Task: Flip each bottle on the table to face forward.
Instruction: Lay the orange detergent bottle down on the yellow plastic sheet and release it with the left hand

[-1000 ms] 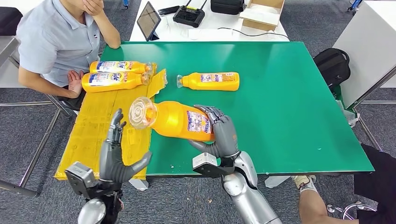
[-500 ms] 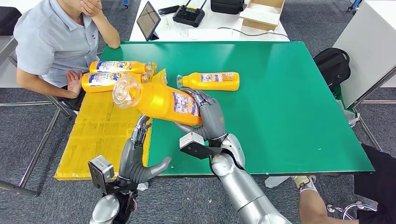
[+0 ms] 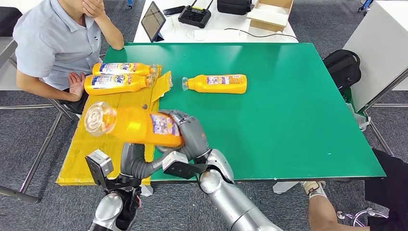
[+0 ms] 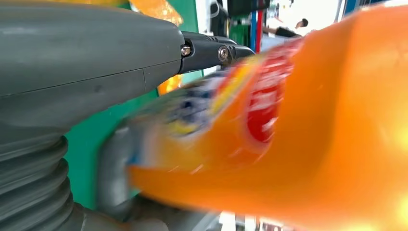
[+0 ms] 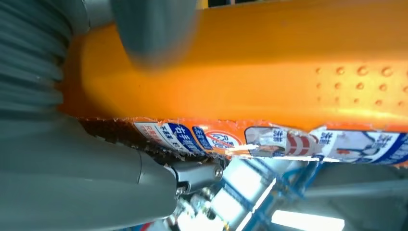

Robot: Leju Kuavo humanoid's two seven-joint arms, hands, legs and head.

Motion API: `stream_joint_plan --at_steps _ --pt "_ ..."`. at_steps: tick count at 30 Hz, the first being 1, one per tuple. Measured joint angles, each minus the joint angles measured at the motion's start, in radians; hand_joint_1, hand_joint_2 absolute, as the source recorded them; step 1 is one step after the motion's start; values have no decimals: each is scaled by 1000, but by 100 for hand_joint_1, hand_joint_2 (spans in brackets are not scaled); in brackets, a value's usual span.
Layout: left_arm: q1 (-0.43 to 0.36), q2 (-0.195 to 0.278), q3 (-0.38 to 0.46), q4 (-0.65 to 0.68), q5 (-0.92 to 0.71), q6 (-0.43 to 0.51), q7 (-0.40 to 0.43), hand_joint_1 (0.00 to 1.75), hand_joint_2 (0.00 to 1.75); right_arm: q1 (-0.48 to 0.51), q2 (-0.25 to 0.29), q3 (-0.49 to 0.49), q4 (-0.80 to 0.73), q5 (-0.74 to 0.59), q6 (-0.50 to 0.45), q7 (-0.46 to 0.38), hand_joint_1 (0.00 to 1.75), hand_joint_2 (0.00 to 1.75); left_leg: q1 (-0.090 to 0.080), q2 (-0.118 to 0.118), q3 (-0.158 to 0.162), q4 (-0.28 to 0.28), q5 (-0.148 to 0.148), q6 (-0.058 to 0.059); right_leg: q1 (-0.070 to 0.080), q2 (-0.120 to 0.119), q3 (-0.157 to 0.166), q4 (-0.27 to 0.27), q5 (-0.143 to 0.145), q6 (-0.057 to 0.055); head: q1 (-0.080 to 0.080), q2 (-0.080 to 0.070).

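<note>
My right hand (image 3: 191,136) grips an orange bottle (image 3: 139,126) by its base end and holds it level in the air over the near part of the yellow mat (image 3: 91,144), clear cap (image 3: 98,118) pointing left. My left hand (image 3: 136,162) sits just under the bottle with its fingers (image 4: 211,50) stretched out and a large part of it hidden. The bottle (image 4: 312,120) looms blurred beside the left hand (image 4: 72,62). In the right wrist view the right hand (image 5: 57,168) wraps the bottle (image 5: 288,62). Two more bottles (image 3: 121,69) (image 3: 115,83) lie on the mat's far end, and a third (image 3: 216,83) lies on the green table (image 3: 288,120).
A person sits at the table's left corner with a hand (image 3: 76,85) by the mat's far bottles. A tablet (image 3: 153,21), a controller (image 3: 195,16) and a box (image 3: 270,13) sit on the white table behind. A black bag (image 3: 342,67) lies on the floor at right.
My right hand has carried the bottle leftward from over the green table to over the yellow mat. My left hand has moved right and in under the bottle.
</note>
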Motion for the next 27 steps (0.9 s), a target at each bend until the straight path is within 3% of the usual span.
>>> stream_joint_plan --at_steps 11,18,19,22,23,26,27 --pt "-17 -6 5 -1 35 9 -10 0 175 5 9 53 26 -12 24 7 175 175 0 0 0 0 0 0 0 0 0 0 0 0 0 0" --pt "-16 -6 14 -1 102 -46 -17 0 175 -13 16 75 66 -15 44 9 163 175 0 0 0 0 0 0 0 0 0 0 0 0 0 0" --pt "-16 -5 16 -1 108 -52 -16 22 175 -16 17 78 73 -15 47 10 128 175 0 0 0 0 0 0 0 0 0 0 0 0 0 0" --pt "-15 -5 18 -1 133 -73 -2 153 175 -22 17 84 90 -15 53 14 7 175 0 0 0 0 0 0 0 0 0 0 0 0 0 0" --pt "-16 -5 20 -1 164 -96 17 175 175 -23 17 85 96 -14 56 16 0 131 0 0 0 0 0 0 0 0 0 0 0 0 0 0" --pt "-15 -2 37 6 299 -188 90 175 175 -24 15 89 114 -12 61 14 0 0 0 0 0 0 0 0 0 0 0 0 0 0 0 0" --pt "-15 -1 42 10 330 -208 102 175 175 -24 15 90 118 -11 60 9 0 0 0 0 0 0 0 0 0 0 -1 0 0 0 0 0"
